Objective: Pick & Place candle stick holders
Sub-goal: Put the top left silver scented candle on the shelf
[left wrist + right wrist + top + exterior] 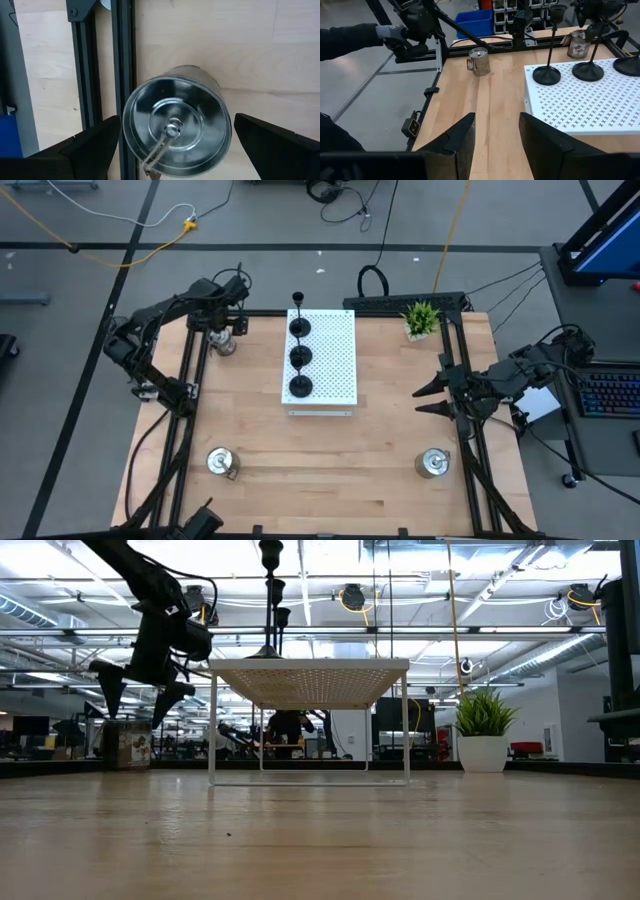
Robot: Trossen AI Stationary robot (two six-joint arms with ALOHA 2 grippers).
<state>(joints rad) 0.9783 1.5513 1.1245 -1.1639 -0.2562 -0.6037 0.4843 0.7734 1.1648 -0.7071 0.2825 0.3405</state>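
Three black candle stick holders stand in a row on the white perforated board. One silver holder stands on the table at the far left. My left gripper hovers over it, open and pointing down, one finger on either side of it and clear of it; the gripper also shows in the low view. Two more silver holders stand near the front, one at the left and one at the right. My right gripper is open and empty at the table's right, pointing toward the left.
A small green potted plant stands at the far right. Dark frame rails run along the table's left edge, right beside the far-left holder. A person's dark sleeve shows beyond the table's front edge. Bare wood lies between the board and the front holders.
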